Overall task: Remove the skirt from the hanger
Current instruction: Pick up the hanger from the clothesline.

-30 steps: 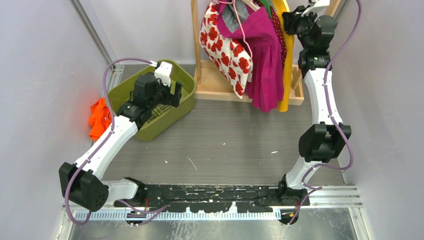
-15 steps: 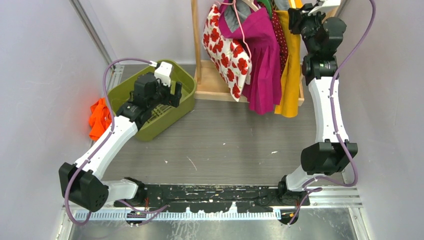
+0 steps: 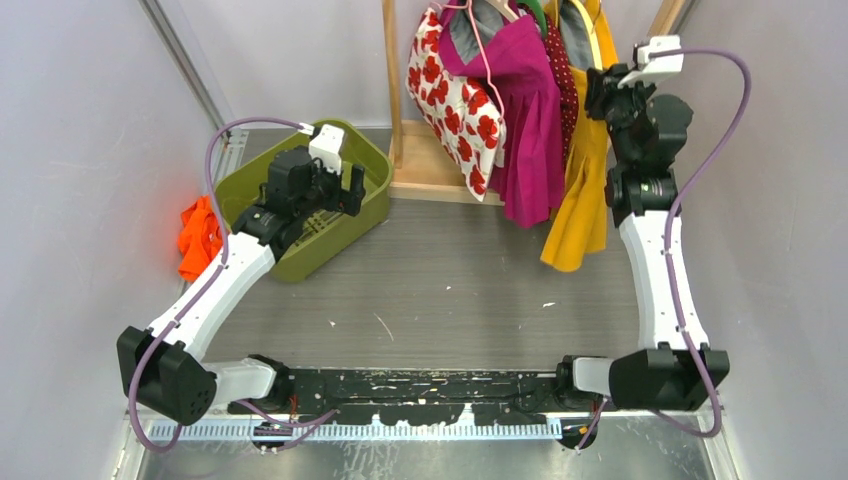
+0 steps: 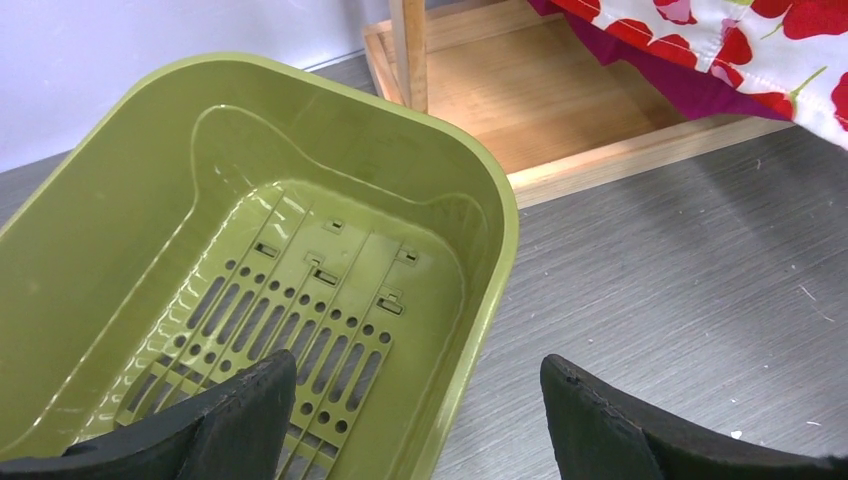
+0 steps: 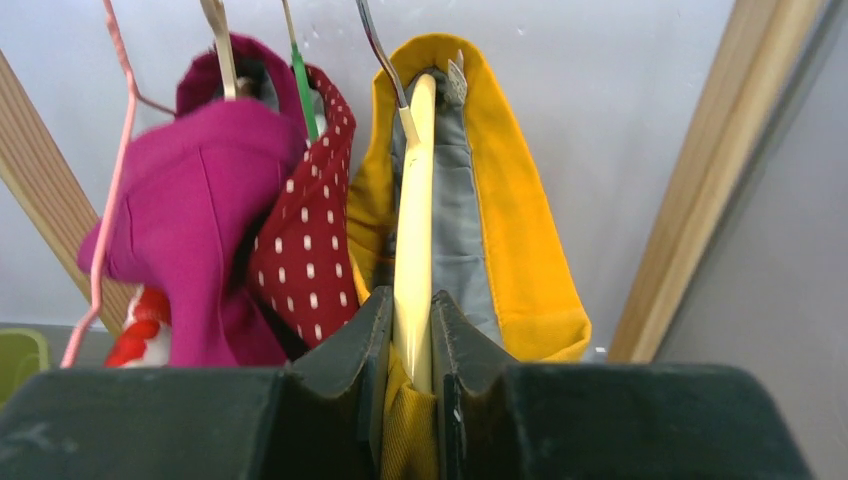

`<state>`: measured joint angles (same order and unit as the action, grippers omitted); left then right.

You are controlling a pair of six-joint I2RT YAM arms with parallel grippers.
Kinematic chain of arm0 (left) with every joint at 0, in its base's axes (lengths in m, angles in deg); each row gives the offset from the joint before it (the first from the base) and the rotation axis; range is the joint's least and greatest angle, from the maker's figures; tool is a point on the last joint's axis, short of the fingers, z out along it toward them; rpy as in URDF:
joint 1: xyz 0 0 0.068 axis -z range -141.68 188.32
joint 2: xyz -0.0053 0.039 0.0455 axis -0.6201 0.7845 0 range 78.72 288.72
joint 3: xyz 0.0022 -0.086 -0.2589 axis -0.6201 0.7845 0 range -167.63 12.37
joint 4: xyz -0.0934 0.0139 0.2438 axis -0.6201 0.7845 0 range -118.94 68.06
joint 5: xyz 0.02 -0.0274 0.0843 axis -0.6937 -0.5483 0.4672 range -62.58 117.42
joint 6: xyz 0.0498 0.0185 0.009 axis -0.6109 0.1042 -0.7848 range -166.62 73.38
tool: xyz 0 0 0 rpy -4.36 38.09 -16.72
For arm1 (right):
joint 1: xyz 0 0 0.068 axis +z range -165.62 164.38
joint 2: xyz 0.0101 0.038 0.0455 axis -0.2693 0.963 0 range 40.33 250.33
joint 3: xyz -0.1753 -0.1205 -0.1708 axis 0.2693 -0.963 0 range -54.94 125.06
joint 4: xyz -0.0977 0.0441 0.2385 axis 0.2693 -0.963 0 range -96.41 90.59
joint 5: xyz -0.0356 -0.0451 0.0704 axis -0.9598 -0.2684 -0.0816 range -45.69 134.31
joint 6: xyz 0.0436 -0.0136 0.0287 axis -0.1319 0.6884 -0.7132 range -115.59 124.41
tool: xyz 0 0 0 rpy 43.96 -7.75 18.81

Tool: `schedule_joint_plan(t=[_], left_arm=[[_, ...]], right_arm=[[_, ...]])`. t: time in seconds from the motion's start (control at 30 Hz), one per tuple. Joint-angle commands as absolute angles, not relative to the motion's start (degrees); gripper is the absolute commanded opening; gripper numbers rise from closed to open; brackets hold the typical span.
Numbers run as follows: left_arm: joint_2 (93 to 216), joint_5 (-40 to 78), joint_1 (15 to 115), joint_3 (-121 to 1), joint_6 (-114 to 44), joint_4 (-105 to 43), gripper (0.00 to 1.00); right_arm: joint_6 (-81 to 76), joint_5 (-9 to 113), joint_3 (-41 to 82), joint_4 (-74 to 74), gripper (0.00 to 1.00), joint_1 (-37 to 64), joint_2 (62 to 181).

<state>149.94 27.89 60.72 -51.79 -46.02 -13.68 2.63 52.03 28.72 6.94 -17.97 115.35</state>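
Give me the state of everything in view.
Yellow skirt: on its hanger, hanging down.
Hanger: pinched in right claw.
Right claw: shut on hanger.
Left claw: open, empty, above bin.
Green bin: upright, nothing visible inside.
Orange cloth: crumpled outside bin.

The basket (image 4: pixel 100 230) is olive plastic, smooth with a soft sheen. Low in the left wrist view, the left gripper (image 4: pixel 415 380) has fingers (image 4: pixel 235 425) of matt black, faintly grainy material. The rack base (image 4: pixel 560 110) is pale bare wood with visible grain. The table (image 4: pixel 680 270) is grey, matt and finely streaked.

In the right wrist view, the skirt (image 5: pixel 520 230) is mustard cloth, ribbed like corduroy at lower centre. The hanger (image 5: pixel 413 250) is cream and glossy, and its hook (image 5: pixel 378 50) is shiny metal. At left, the magenta garment (image 5: pixel 190 200) is smooth matt cloth.
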Motion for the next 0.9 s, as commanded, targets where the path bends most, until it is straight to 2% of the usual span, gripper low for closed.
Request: schedule_joint_plan(t=[0.0,0.37,0.67,0.87], left_arm=[[148.75,25.77,60.92,-52.8,-44.74,-16.33,0.9],[149.27,20.84,61.0,-55.81,-42.22,-14.38,0.88],[146.09,20.63,61.18,-57.0,-42.38,-13.69,0.88],[143.92,21.42,61.18,-57.93,-42.99,-12.02,0.88]], right_arm=[[5.36,48.3,22.91,16.75,0.0,-17.65,106.11],[10.14,37.12,17.67,12.15,0.0,-17.47,91.77],[3.68,44.89,28.99,8.29,0.0,-17.52,87.46],[-0.87,54.6,36.46,2.41,0.0,-17.51,85.54]])
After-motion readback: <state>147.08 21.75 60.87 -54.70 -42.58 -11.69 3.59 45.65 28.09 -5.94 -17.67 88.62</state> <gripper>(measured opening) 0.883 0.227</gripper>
